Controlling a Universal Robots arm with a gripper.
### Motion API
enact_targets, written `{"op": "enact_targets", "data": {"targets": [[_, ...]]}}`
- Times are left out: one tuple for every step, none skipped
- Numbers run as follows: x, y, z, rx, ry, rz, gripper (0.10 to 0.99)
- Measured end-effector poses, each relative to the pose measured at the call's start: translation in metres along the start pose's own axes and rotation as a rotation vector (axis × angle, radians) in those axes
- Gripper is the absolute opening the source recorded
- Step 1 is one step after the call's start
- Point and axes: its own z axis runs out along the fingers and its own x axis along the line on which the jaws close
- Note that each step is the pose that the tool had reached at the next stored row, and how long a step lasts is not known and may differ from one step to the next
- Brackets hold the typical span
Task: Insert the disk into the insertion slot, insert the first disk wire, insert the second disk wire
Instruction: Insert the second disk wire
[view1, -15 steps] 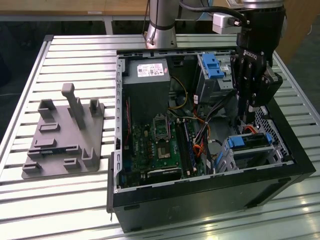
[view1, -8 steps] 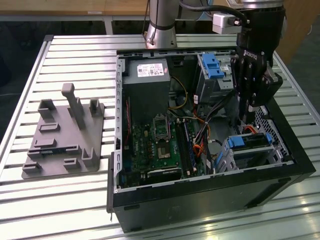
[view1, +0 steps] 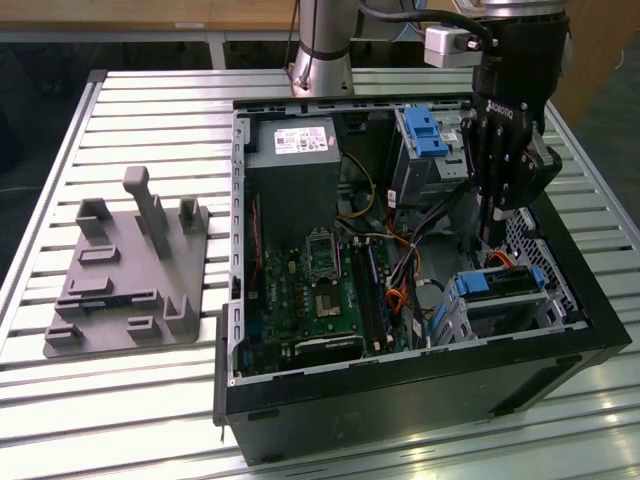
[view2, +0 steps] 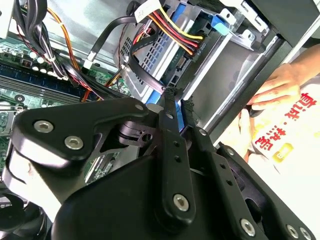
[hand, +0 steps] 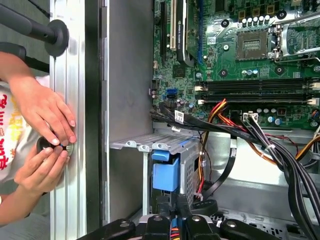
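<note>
- inside the open black computer case (view1: 420, 400), at the exterior view's right, the arm's black gripper (view1: 497, 232) hangs low over the grey perforated insertion slot (view1: 520, 312).
- the disk (view1: 497, 281), with its bright blue carrier, sits in that slot just beneath the fingertips; whether it is fully seated i cannot tell.
- in the second wrist view the gripper (view2: 172, 97) shows two slim black fingers (view2: 167, 120) drawn close together, their tips at the end of a flat black cable by the cage (whether they actually pinch the cable i cannot tell).
- in the first wrist view the gripper (hand: 174, 220) is beside a blue latch (hand: 165, 172) on the drive bay, with black cables (hand: 260, 142) running across the green motherboard (hand: 250, 55).
- a person's hands (hand: 47, 145) rest on the slatted aluminium table (view1: 130, 400) just outside the case wall, touching a small round part.
- at the exterior view's left, well apart from the case, a grey fixture plate (view1: 130, 275) with upright posts lies on the table.
- a taller metal bay with a blue latch (view1: 425, 130) stands at the case's far side, near the power supply (view1: 292, 175).
</note>
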Motion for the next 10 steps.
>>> {"op": "enact_targets", "data": {"targets": [[-0.0002, -0.0001, 0.0001, 0.0, 0.0004, 0.0, 0.208], [-0.0004, -0.0003, 0.0002, 0.0, 0.001, -0.001, 0.208], [-0.0006, -0.0005, 0.0004, 0.0, 0.0017, -0.001, 0.208], [-0.0008, -0.0007, 0.0006, 0.001, 0.0022, -0.002, 0.208], [-0.0011, -0.0009, 0.0008, 0.001, 0.0026, -0.004, 0.208], [-0.0013, -0.001, 0.0011, 0.002, 0.0031, -0.006, 0.208], [-0.0015, -0.0011, 0.0014, 0.002, 0.0039, -0.008, 0.208], [-0.0018, -0.0011, 0.0016, 0.003, 0.005, -0.011, 0.208], [-0.0021, -0.0011, 0.0018, 0.004, 0.0063, -0.013, 0.208], [-0.0024, -0.0011, 0.0021, 0.004, 0.0091, -0.016, 0.208]]}}
